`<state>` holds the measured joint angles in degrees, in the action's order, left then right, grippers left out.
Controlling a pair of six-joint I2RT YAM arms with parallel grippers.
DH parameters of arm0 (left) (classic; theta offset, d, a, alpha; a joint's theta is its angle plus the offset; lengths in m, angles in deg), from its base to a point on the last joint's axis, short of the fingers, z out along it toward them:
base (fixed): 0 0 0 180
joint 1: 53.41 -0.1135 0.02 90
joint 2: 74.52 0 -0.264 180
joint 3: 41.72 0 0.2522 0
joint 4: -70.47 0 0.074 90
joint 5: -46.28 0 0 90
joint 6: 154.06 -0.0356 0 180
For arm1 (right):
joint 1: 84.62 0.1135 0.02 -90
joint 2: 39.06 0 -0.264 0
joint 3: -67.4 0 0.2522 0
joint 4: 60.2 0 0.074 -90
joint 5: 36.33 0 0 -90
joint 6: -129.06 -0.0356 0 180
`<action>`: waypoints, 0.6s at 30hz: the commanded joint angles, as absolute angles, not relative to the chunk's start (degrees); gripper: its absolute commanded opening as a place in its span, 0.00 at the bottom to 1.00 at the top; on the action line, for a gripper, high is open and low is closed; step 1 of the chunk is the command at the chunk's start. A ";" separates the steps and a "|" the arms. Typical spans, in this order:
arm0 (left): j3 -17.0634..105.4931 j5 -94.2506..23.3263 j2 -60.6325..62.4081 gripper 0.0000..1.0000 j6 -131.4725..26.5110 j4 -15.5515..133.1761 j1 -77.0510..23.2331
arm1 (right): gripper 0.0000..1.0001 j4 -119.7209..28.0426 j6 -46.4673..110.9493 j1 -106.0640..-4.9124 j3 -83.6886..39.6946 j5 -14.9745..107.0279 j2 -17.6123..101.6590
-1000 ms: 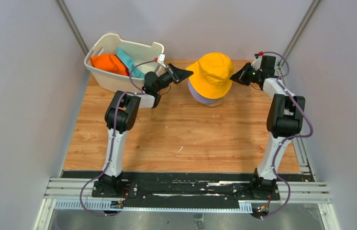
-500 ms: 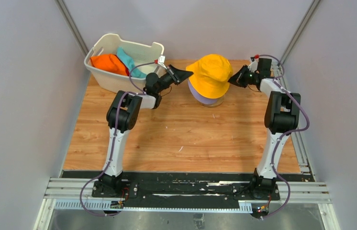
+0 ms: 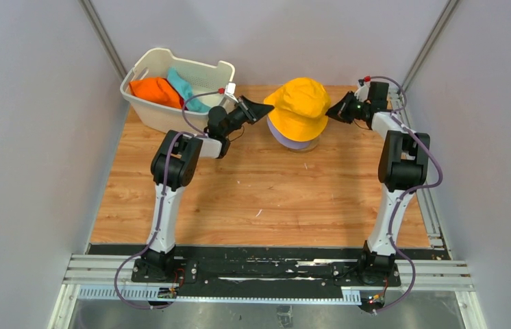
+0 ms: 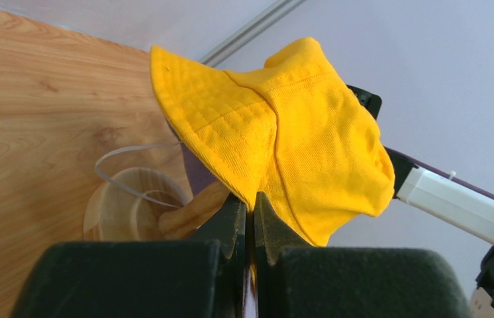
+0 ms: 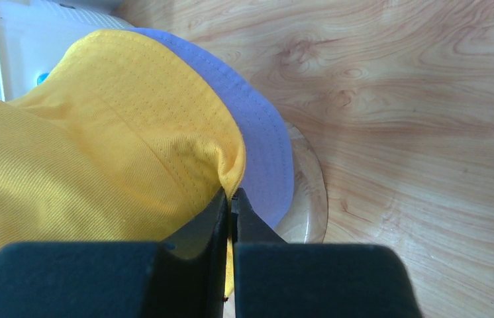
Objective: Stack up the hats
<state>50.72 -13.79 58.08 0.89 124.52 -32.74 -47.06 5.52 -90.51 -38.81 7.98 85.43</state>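
At the far left corner of the light wooden table (image 3: 259, 185) stands a white perforated plastic basket (image 3: 148, 113). An orange fabric bucket hat (image 3: 155, 90) and a teal fabric bucket hat (image 3: 183, 85) lie side by side inside it, the teal one to the right.

Just right of the basket, the left gripper (image 3: 269, 107) reaches toward the middle of the table. In the left wrist view its fingers (image 4: 234, 218) are pressed together on the brim edge of the yellow fabric bucket hat (image 3: 301, 104), pinching the cloth.

The yellow hat sits tilted over a lavender fabric bucket hat (image 3: 282, 137), whose brim shows beneath it on the near side. Both rest on the clear round stand (image 4: 120, 213), at the back centre of the table.

On the hat's right side, the right gripper (image 3: 330, 114) meets the opposite brim. In the right wrist view its fingers (image 5: 211, 215) are clamped on the yellow brim's edge, with the lavender brim just beyond.
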 commanded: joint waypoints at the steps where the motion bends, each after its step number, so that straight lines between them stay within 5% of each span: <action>1: 47.71 -18.24 61.47 0.00 0.74 109.51 -34.45 | 0.01 -49.51 5.39 -90.15 -37.26 8.41 81.88; 14: 50.83 -18.33 64.44 0.00 1.38 105.82 -34.43 | 0.00 -52.40 4.59 -89.98 -36.05 6.48 80.29; 18: 50.08 -17.97 62.95 0.13 2.31 107.54 -34.43 | 0.06 -52.14 5.00 -89.98 -36.05 6.80 79.92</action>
<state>52.99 -15.47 58.67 -3.68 119.41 -32.76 -50.71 5.17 -90.51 -36.18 7.67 81.14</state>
